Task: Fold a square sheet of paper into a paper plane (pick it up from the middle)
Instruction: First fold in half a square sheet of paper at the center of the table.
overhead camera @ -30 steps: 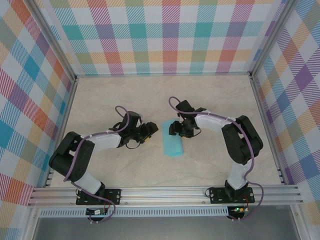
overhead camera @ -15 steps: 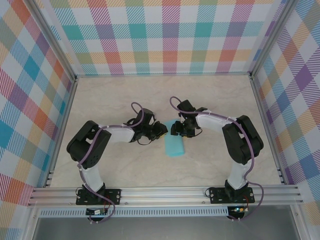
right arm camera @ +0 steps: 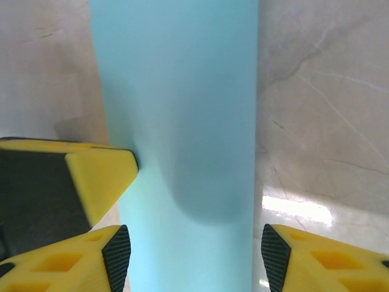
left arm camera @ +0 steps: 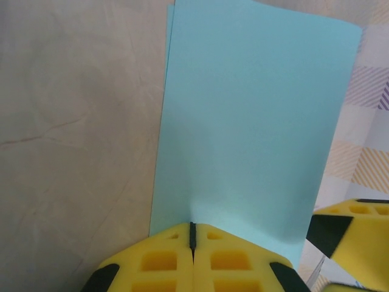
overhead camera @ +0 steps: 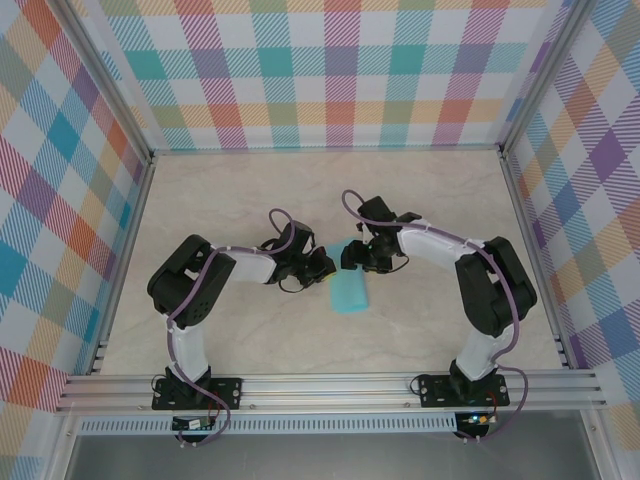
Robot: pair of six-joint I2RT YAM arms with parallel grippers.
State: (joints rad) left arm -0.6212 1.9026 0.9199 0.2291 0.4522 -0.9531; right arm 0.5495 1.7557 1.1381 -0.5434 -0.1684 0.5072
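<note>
The square sheet of paper (left arm camera: 255,121) is shown folded once; nose and wing folds are judged undone. It is pressed from above by the shut left gripper (left arm camera: 192,234) and straddled by the parted right gripper (right arm camera: 193,249).

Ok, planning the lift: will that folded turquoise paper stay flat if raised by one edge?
Probably droops: the paper looks thin, just two layers. The left gripper only presses on top near one edge; if lifted there, the far end likely sags. Likely slides easily on the smooth table.
</note>
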